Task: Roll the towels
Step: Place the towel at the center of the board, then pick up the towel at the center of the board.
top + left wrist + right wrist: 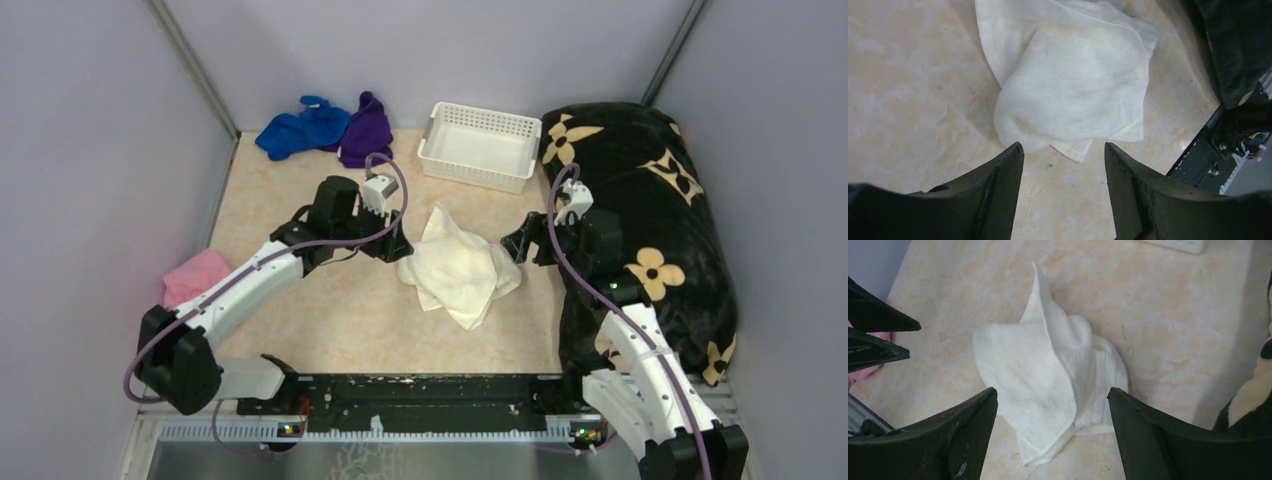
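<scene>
- None of the four towels is rolled: the white towel lies loosely folded mid-table, its long axis running far-left to near-right.
- The blue towel and purple towel sit crumpled at the far edge (untouched, by the look).
- The left gripper and right gripper flank the white towel, jaws apart, holding nothing.

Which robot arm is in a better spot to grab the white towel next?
Probably the right. The right gripper sits open right at the white towel's edge, while the left gripper hangs open slightly off its other side. It is close, though.
</scene>
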You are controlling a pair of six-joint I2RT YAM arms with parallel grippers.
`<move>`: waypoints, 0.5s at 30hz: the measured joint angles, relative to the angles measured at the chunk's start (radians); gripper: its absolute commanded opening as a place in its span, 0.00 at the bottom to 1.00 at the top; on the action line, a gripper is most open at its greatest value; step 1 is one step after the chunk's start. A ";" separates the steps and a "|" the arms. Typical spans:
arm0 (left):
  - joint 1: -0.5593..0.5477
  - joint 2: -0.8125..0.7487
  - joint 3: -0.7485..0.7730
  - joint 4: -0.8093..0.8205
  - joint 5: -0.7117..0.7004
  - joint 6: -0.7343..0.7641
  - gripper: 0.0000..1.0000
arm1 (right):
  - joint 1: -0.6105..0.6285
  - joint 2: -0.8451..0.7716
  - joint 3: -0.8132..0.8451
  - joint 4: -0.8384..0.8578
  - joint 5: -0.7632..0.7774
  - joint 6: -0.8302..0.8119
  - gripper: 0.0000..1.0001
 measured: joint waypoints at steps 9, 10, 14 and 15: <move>0.007 0.383 0.267 0.034 0.017 0.153 0.68 | 0.000 0.051 -0.045 -0.025 -0.023 0.045 0.81; 0.012 0.424 0.306 0.033 0.028 0.188 0.68 | 0.000 0.051 -0.045 -0.025 -0.027 0.045 0.81; 0.056 0.563 0.410 0.031 0.116 0.318 0.68 | 0.000 0.050 -0.045 -0.023 -0.047 0.043 0.81; 0.075 0.589 0.423 0.031 0.143 0.346 0.68 | 0.000 0.049 -0.045 -0.023 -0.054 0.042 0.81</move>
